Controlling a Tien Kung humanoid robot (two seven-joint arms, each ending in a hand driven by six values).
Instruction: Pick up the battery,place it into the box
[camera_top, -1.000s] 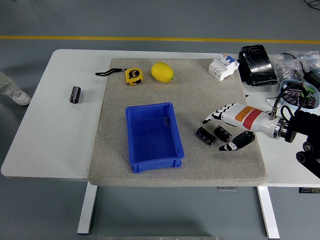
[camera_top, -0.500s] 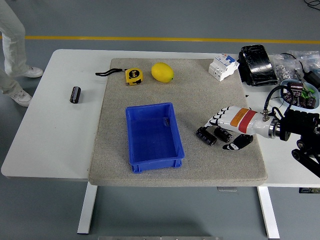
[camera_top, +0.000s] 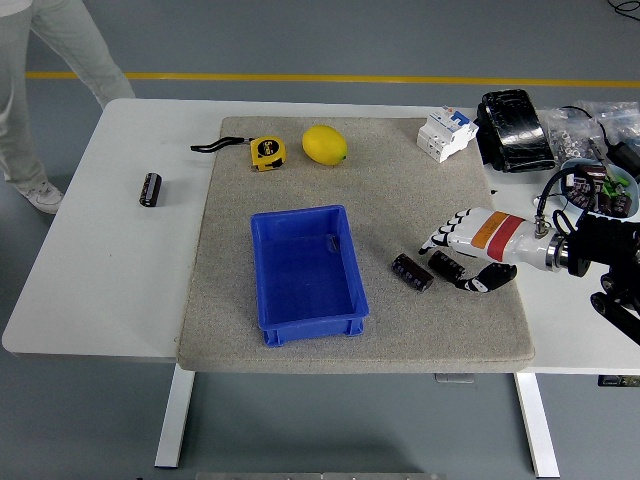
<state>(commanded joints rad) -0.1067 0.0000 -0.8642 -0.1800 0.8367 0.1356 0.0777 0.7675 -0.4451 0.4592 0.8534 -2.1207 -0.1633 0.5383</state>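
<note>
While three batteries lie (one box).

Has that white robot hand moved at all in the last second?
Yes. The white robot hand drew back rightward, away from the fixed blue plastic box, nearer the right-hand black battery.

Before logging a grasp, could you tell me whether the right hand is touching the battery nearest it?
Cannot tell: in the head view the right hand brackets the battery, fingers above and thumb below, but contact is unclear.

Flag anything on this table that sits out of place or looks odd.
One battery lies alone on the bare white table, left of the grey mat, far from the two batteries by the right hand. The blue box holds none yet.
</note>
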